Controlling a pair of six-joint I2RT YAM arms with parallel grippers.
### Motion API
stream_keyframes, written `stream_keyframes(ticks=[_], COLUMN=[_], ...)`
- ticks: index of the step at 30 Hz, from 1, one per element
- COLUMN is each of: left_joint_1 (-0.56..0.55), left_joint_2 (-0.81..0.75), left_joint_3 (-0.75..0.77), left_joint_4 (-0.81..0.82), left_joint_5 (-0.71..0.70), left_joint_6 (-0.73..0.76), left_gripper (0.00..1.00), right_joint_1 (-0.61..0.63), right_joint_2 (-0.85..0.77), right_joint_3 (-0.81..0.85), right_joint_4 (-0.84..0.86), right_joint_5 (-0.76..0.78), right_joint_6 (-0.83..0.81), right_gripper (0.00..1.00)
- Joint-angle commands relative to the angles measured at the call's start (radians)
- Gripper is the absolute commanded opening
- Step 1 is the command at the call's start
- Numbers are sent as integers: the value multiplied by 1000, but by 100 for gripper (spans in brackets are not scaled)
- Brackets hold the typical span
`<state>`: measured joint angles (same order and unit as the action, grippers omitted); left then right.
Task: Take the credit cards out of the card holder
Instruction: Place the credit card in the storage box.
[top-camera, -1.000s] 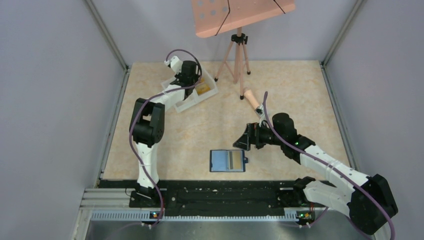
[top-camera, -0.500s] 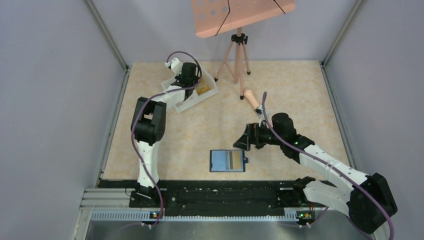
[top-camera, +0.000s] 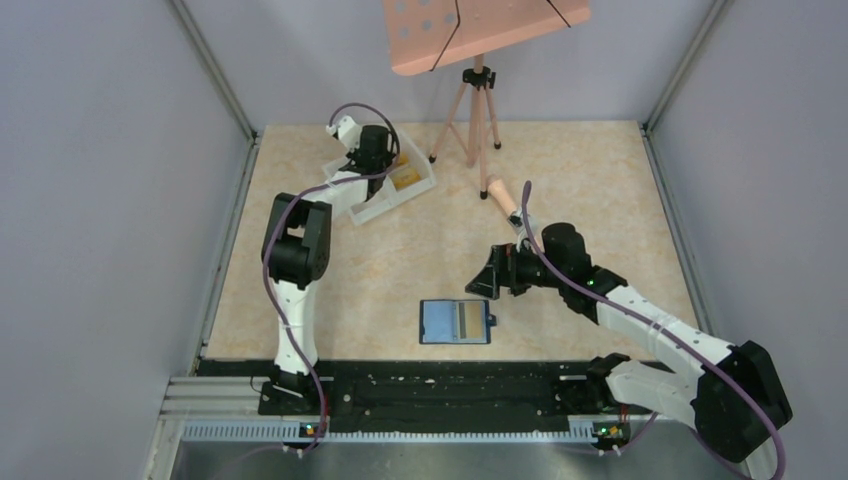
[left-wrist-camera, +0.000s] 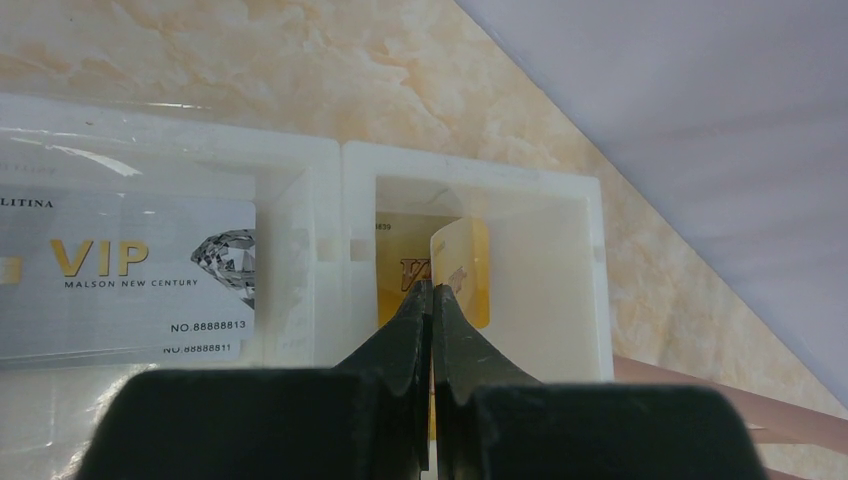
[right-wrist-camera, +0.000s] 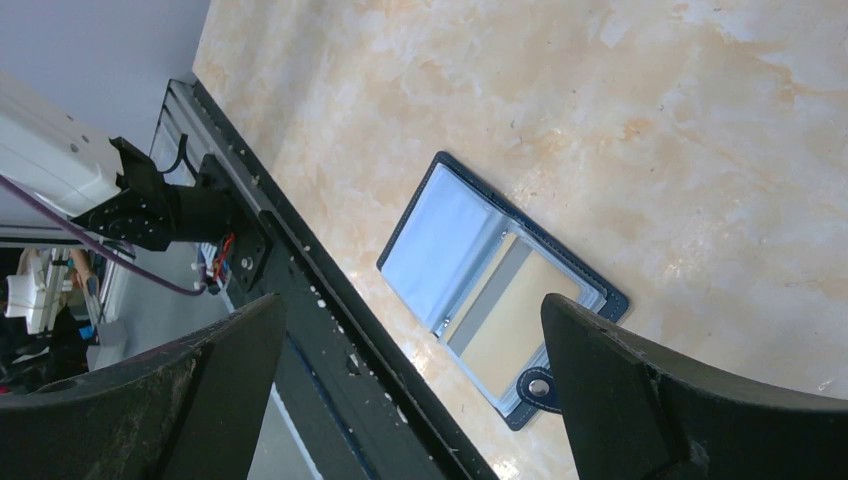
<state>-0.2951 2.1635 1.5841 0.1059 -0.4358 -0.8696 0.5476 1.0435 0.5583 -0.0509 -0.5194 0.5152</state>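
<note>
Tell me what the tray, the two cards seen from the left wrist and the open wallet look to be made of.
White tray: apparently moulded plastic, slightly translucent and glossy, with bright streaks on its rim. Silver card and yellow card: probably thin plastic with a smooth printed face and gold lettering. Card holder: dark blue, matte, leather-like cover, possibly synthetic, with clear shiny sleeves inside.

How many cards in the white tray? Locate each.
4: two silver cards stacked in one compartment; one yellow card resting in the other; a second yellow card, upright there, pinched by the left gripper. More may hide beneath.
</note>
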Motion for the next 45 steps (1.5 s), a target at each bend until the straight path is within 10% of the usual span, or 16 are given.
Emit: stream_keyframes(ticks=[1,30,45], left_joint_1=[4,4,6], left_joint_2=[36,25,-371], left_joint_3=[33,103,-178], left_joint_4=[2,-57,-98], left_joint_5=[-17,-8,149], left_joint_6=[-13,-21,103], left_gripper=[0,26,31], right_joint_1=[-5,-6,-6], right_joint_2=[6,-33,-26], right_joint_3=[48,32,36], right_joint_4=[23,9,-39], right_joint_5=[-6,0,47], right_joint_6=[-20,9,147], right_gripper=[99,99,95])
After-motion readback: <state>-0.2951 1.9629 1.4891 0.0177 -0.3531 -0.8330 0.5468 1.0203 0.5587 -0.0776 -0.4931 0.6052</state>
